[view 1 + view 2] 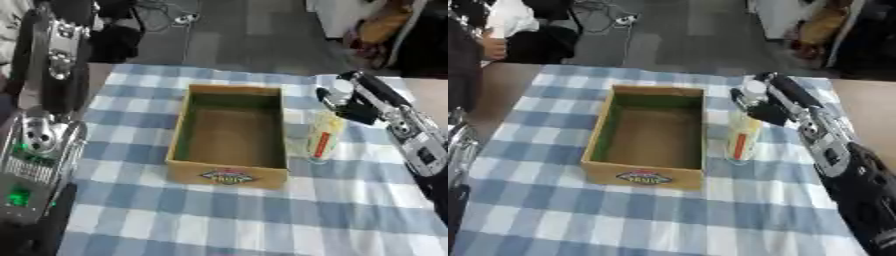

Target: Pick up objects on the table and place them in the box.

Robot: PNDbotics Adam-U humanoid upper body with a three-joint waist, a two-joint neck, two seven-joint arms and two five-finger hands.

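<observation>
The rectangular cardboard box (229, 131) sits mid-table (262, 220) on checked cloth. Beside its right wall, the right hand (756, 102) grasps a clear plastic bottle (742, 134), upright. The left hand is held up by the table's left edge.

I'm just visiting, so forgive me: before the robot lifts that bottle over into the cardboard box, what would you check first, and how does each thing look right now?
1. Right hand around the bottle: cannot tell; it is at the bottle's top, but its fingers are unclear.
2. Bottle within reach of the box: ok, it stands just beside the box's right wall.
3. Box open and has room: ok, top open, nothing visible inside.
4. Left arm out of the way: ok, it stays along the left edge, clear of the box.
5. Checkered tablecloth flat under the box: ok.
</observation>
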